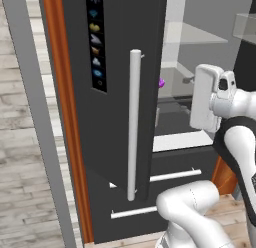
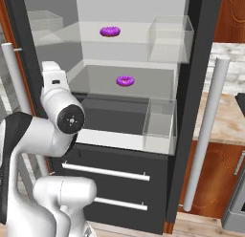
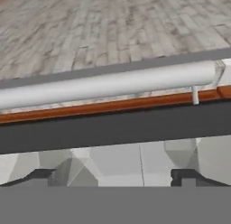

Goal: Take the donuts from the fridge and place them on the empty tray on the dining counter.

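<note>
Your two-finger gripper (image 3: 113, 175) stands wide open and holds nothing; in the hand view its two dark tips are far apart, and between them you look at the dark edge of the open fridge door (image 3: 113, 126) and its long white cylindrical handle (image 3: 103, 85). I judge that the hand is turned this way because it is near the door and not yet directed at the shelves.

In the right base view the tall dark grey-black fridge (image 2: 198, 112) is open, so you have free access to the white inside. The two small ring donuts with glossy purple-magenta icing lie on glass shelves: the upper donut (image 2: 110, 31) near the middle of the higher shelf, the lower donut (image 2: 125, 80) near the middle of the shelf below. Both lie flat and well apart from the clear bins at the right side. Neither is touched yet.
</note>
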